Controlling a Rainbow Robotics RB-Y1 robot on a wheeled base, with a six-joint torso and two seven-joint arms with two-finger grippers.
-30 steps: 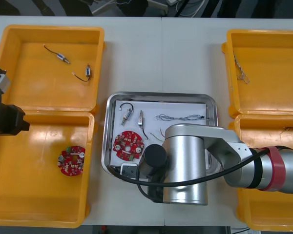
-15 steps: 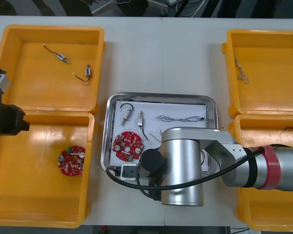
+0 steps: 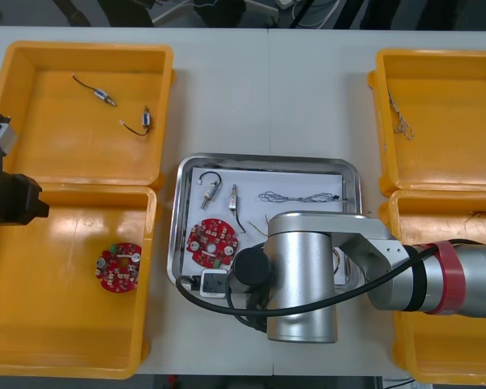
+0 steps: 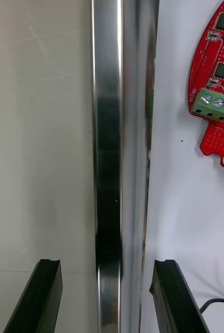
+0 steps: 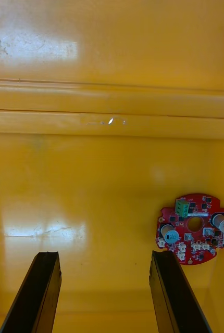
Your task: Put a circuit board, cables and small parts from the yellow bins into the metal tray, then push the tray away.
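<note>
Your right hand [image 4: 106, 266] sits low at the near rim of the tray [image 4: 109, 156], fingers apart and straddling that shiny edge. 1 finger is over the bare worktop [image 4: 39, 130], the other over the tray's white floor, and nothing is clamped. The loading looks finished to me. In the tray you have 1 red circuit board [image 3: 213, 241], the small metal parts [image 3: 209, 193] with a black cable [image 3: 215, 173] curling off them, and a thin twisted cable [image 3: 300, 196] laid across the far side. What's left is the push: the tray sits between the bins in the middle of the worktop, and your right hand seems placed to shove it from this rim. Your left hand [image 5: 104, 257] hangs over the near left bin [image 3: 65, 316], fingers apart and empty, with a spare board [image 5: 194, 237] lying on the bin floor well below.
</note>
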